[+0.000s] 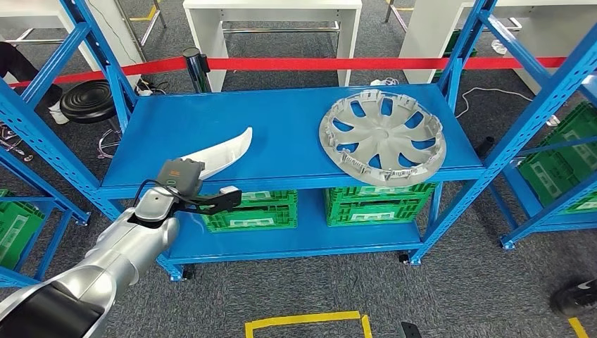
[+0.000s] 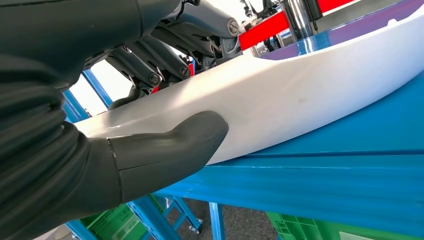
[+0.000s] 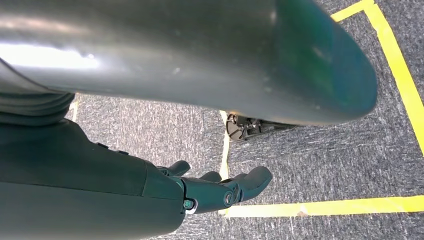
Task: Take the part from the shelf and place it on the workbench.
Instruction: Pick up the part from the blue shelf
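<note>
The left hand [image 1: 184,184] gripped the near end of the white curved part [image 1: 224,151], thumb [image 2: 165,150] under, fingers [image 2: 165,60] over; the part lay on the blue shelf [image 1: 281,127] beside a wheel cover [image 1: 382,136]. The right hand [image 3: 220,187] hung over the floor, fingers loosely curled, holding nothing.

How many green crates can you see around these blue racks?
At least 6, maybe more hidden: four on the lower shelf, two left and two right; one in the right rack; one at the left edge.

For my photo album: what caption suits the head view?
Robot's left hand grips a white curved part on the blue shelf, beside a silver hubcap.
</note>
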### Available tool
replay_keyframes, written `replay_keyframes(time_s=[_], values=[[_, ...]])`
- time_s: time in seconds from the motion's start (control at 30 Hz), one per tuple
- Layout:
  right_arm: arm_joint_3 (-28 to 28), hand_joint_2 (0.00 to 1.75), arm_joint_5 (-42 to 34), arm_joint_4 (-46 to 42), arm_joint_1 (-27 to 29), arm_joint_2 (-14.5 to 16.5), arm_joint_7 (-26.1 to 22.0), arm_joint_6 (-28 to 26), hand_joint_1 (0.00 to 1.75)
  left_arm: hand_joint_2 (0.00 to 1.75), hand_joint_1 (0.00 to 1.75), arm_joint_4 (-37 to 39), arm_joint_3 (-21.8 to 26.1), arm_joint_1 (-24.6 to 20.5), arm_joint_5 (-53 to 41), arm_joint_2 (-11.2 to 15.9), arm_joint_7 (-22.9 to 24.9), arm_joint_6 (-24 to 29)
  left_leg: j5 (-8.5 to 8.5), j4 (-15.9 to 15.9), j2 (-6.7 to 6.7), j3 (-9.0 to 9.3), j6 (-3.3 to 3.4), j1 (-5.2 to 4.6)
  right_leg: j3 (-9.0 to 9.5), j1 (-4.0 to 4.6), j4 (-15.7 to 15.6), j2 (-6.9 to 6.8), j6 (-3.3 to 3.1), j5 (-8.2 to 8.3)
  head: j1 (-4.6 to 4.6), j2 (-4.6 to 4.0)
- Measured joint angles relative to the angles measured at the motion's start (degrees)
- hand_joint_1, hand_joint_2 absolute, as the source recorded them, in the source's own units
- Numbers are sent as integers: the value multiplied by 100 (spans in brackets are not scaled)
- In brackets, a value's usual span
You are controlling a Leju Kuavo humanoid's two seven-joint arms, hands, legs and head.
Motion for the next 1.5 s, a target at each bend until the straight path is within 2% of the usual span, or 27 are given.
replay_keyframes(time_s=[0.23, 0.4, 0.53, 0.67, 0.8, 0.87, 0.97, 1.1, 1.3, 1.5], values=[[0, 0, 9, 0, 0, -1, -1, 14, 0, 175, 175, -4, 0, 6, 151, 22, -305, 85, 0, 0, -1, 1, 0, 0, 4, 0, 0, 0, 0, 0, 0, 0], [0, 0, 8, 0, 0, 0, -2, 16, 0, 175, 175, -42, 11, 110, 279, 71, -756, 815, 0, 0, -2, 1, 0, 0, 3, -1, 0, -1, 0, 0, 0, 0], [0, 0, -1, 0, 1, -1, -17, 15, 0, 175, 175, -101, 234, 197, 912, 43, -1464, 1282, 0, 0, -2, 0, 1, -1, 2, -2, -1, 0, 0, 0, 0, 0], [0, 0, -25, 0, 0, -1, -19, -1, 0, 175, 175, -221, 652, 204, 1707, -74, -2097, 1070, 0, 0, -3, 0, 1, -1, 1, -2, -1, -1, 0, 0, 0, 0], [-2, 0, -67, 0, 1, -1, -21, -45, 0, 175, 175, -552, 1178, 205, 2822, -253, -2617, 424, 0, 0, -2, -1, 1, -1, 0, -2, -2, 0, 0, 0, 1, 0], [-7, 0, -90, 0, 2, -1, -34, -64, 0, 175, 175, -889, 1442, 219, 3606, -338, -2752, -52, 0, 1, -1, -2, 1, -1, -1, -2, -2, 0, 1, 0, 1, 0], [-34, 0, -129, 0, 7, -1, -79, -83, 0, 175, 175, -1875, 1754, 343, 5010, -368, -2544, -770, -1, 0, 0, -3, 0, -1, -1, -2, -1, 1, 1, 0, 1, 0], [-64, 0, -147, 0, 23, -1, -121, -86, 0, 175, 175, -3557, 1890, 690, 6265, -215, -2317, -1182, -5, -1, 1, -3, 1, -1, -2, -1, -1, 1, 0, -3, 1, 0], [-94, 0, -129, 0, 34, -1, -108, -78, 0, 175, 175, -5604, 1988, 1402, 6760, 81, -2388, -1303, -17, -2, 0, -3, 8, -12, 1, -8, -6, -1, 8, -17, -1, 0], [-99, 0, -130, 0, 34, 4, -129, -72, 0, 175, 175, -6666, 2007, 1934, 6823, 267, -2368, -1481, -49, 23, -1, -5, 62, -53, 18, -50, -14, -5, 58, -26, -1, 0]])
